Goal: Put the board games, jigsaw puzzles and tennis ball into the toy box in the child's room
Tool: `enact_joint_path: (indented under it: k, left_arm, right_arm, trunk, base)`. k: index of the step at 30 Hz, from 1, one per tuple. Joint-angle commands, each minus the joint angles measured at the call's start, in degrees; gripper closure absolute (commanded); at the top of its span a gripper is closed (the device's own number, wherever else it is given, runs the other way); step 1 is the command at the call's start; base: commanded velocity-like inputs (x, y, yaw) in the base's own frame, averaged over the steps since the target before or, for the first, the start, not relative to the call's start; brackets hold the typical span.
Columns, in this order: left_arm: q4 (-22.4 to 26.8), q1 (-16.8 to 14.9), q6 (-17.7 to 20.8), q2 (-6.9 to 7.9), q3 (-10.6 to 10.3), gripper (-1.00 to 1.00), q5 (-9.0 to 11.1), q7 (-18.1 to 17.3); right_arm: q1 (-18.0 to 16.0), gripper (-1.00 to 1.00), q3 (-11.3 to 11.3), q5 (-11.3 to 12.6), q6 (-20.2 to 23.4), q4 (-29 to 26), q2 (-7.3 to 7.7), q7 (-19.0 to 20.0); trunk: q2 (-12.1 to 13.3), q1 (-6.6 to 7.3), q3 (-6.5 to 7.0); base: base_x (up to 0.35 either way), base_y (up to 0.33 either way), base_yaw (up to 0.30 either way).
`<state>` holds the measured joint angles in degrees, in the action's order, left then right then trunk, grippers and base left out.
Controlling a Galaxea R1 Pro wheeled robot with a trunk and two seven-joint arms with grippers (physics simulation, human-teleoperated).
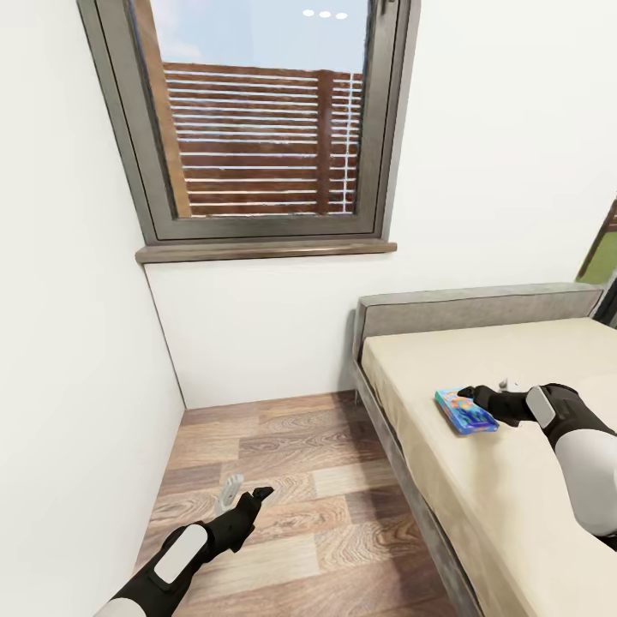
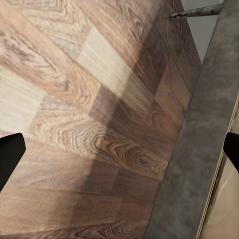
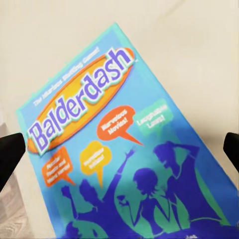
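The blue board game [image 3: 124,149] says "Balderdash" in big purple letters on an orange oval. Small orange, yellow and green speech bubbles sit under it, too blurry to read, above dark blue dancing people. The box lies flat on the tan bed [image 1: 514,480]. The right pincer [image 1: 473,396] hangs just over it with its fingers spread wide, holding nothing. The left pincer [image 1: 244,497] is spread too, over the wood floor [image 1: 283,480] beside the grey bed frame [image 2: 194,149]. A window [image 1: 257,120] shows a brown slat fence.

One board game [image 1: 466,410] on bed [image 1: 514,480], blue Balderdash box. One bed. One window [image 1: 257,120] left of bed's head end. Two grippers: left gripper [image 1: 245,494], right gripper [image 1: 485,395].
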<state>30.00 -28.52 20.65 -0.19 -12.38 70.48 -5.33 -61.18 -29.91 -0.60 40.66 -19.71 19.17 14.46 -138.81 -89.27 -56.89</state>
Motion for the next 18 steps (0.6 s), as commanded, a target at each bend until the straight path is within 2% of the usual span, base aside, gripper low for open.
enact_joint_path:
  k: [1, 13, 18]
  left_arm:
    - [-0.03, -0.04, 0.1, 0.02, -0.09, -1.0, 0.19, -0.11]
    - [-0.03, -0.04, 0.1, 0.02, -0.09, -1.0, 0.19, -0.11]
    - [-0.03, -0.04, 0.1, 0.02, -0.09, -1.0, 0.19, -0.11]
  right_arm:
    - [-0.02, -1.0, -0.27, -0.1, 0.3, -0.06, -0.01, 0.57]
    - [0.01, -1.0, -0.24, -0.18, 0.3, -0.06, 0.0, 2.0]
    - [0.01, -1.0, -0.24, -0.17, 0.3, -0.06, 0.04, 2.11]
  trunk:
    - [-0.02, 0.01, -0.05]
    - [-0.02, 0.01, -0.05]
    - [-0.02, 0.01, -0.05]
  base:
    - [0.0, 0.0, 0.114]
    - [0.0, 0.0, 0.201]
    - [0.0, 0.0, 0.122]
